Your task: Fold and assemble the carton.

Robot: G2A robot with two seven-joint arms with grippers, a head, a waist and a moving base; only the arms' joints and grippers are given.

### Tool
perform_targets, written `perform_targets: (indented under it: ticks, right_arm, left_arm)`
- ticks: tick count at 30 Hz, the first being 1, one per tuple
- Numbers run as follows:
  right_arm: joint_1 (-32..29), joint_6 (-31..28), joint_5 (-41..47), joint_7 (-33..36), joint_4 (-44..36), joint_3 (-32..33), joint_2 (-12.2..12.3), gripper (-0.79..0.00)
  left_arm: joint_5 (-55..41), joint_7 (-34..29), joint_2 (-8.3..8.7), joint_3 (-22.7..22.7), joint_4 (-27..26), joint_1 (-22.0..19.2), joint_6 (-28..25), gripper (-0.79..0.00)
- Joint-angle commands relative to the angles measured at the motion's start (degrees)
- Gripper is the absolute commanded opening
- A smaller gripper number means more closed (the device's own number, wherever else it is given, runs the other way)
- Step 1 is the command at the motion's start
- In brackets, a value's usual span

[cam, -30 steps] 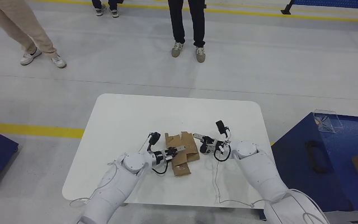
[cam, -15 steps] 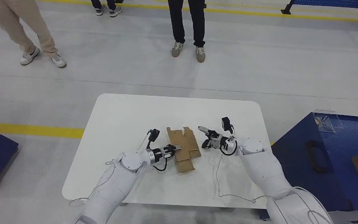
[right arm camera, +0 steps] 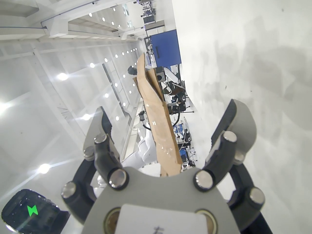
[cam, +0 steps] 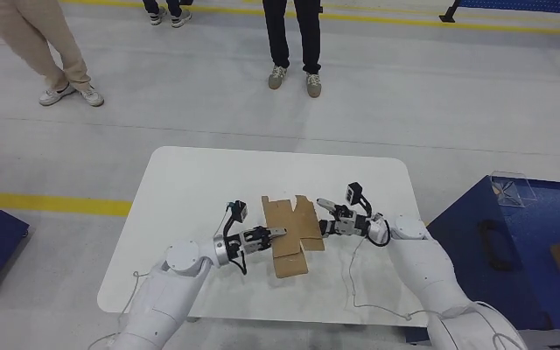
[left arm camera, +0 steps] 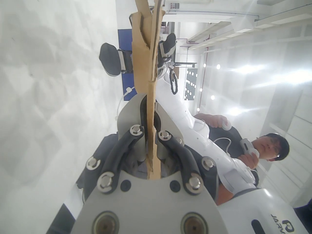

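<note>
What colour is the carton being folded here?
Plain brown cardboard, with no pattern visible; the carton shows best in the top view.

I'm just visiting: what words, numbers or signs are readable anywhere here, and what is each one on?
No text can be quoted whole.
The carton: plain, no print shows.
A white label at the base of the right hand: cut off, unreadable.
A small dark screen: green zigzag sign, no letters.
The white casing: maker's mark cut off at the picture's edge.
</note>
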Motion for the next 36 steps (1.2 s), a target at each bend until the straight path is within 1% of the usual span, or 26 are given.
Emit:
perform_targets:
  ticks: [1, 2, 3, 4, 5, 6, 7, 10, 11, 12, 15, 18, 20, 22, 25, 27, 29, 31, 33, 36]
  right_arm:
    - [-1.14, 0.11, 0.17, 0.45, -1.98, -0.07, 0.03, -0.237]
    - [-1.75, 0.43, 0.36, 0.79, -3.02, -0.08, 0.05, -0.243]
    - [-2.31, 0.62, 0.37, 0.76, -4.01, -0.09, 0.10, -0.339]
    - [-2.90, 0.72, 0.46, 0.90, -5.07, -0.11, 0.14, -0.465]
    - [-3.53, 1.19, 0.98, 1.52, -6.04, -0.04, 0.16, -0.560]
    - [-4.01, 1.61, 1.37, 2.06, -6.88, 0.08, 0.24, -0.619]
    - [-4.43, 1.49, 1.57, 2.33, -7.73, 0.27, 0.36, -0.785]
    - [-5.52, 2.06, 1.82, 3.73, -9.37, 0.63, 0.76, -0.785]
    - [-5.81, 2.35, 1.97, 3.73, -9.74, 0.79, 0.87, -0.785]
    - [-6.05, 2.72, 2.06, 3.84, -10.14, 0.88, 0.96, -0.785]
    - [-6.59, 3.90, 2.04, 3.63, -11.00, 1.19, 1.27, -0.785]
    - [-6.90, 5.13, 2.53, 3.49, -12.11, 1.95, 1.69, -0.785]
    - [-7.26, 6.42, 2.58, 3.64, -12.92, 2.58, 2.11, -0.785]
    - [-7.40, 8.15, 2.33, 2.37, -13.58, 3.30, 2.53, -0.785]
    - [-7.40, 8.15, 2.33, 2.37, -13.58, 3.30, 2.53, -0.785]
    - [-7.69, 8.07, 2.14, 1.84, -14.37, 3.24, 2.54, -0.785]
    - [-9.01, 6.73, 1.70, 1.33, -18.88, 3.70, 2.89, -0.785]
    - [-11.30, 5.34, 1.93, 1.60, -25.23, 5.25, 3.59, -0.785]
    - [-14.73, 4.63, 2.91, 1.76, -33.67, 7.76, 4.46, -0.785]
    - [-21.87, 4.11, 4.10, -0.16, -49.66, 12.48, 5.74, -0.785]
  left_arm:
    - [0.33, 0.36, 0.29, -0.39, -1.59, 0.99, 0.76, -0.785]
    - [0.27, 0.46, 0.38, -0.48, -2.34, 1.44, 1.11, -0.785]
    - [0.25, 0.58, 0.46, -0.54, -2.93, 1.84, 1.36, -0.785]
    - [0.38, 0.73, 0.54, -0.52, -3.42, 2.18, 1.53, -0.785]
    - [0.42, 0.81, 0.60, -0.49, -3.79, 2.45, 1.79, -0.785]
    - [0.39, 0.92, 0.65, -0.46, -4.03, 2.69, 2.03, -0.785]
    - [0.39, 1.05, 0.69, -0.41, -4.13, 2.86, 2.45, -0.785]
    - [0.06, 1.10, 0.80, -0.32, -4.30, 3.17, 2.93, -0.785]
    - [-0.34, 0.92, 0.83, -0.33, -4.16, 3.30, 3.11, -0.563]
    - [-1.07, 0.64, 0.85, -0.40, -4.04, 3.38, 3.38, 0.000]
    - [-1.34, 0.89, 1.18, -1.21, -3.52, 3.70, 3.39, 0.000]
    - [-1.79, 1.29, 1.91, -3.56, -3.39, 4.88, 2.30, 0.000]
    - [-1.78, 1.23, 2.67, -5.85, -3.35, 6.15, 1.74, 0.000]
    - [-1.08, 1.60, 3.55, -8.46, -3.43, 7.74, 1.21, 0.000]
    - [-0.29, 1.84, 4.67, -11.63, -4.13, 10.50, 0.84, 0.000]
    - [0.22, 1.47, 5.22, -12.90, -4.46, 11.97, 0.82, 0.000]
    - [1.54, 2.21, 5.51, -13.36, -4.30, 12.64, 0.74, 0.000]
    - [1.54, 2.21, 5.51, -13.36, -4.30, 12.64, 0.74, 0.000]
    - [1.54, 2.21, 5.51, -13.36, -4.30, 12.64, 0.74, 0.000]
    - [1.54, 2.21, 5.51, -13.36, -4.30, 12.64, 0.74, 0.000]
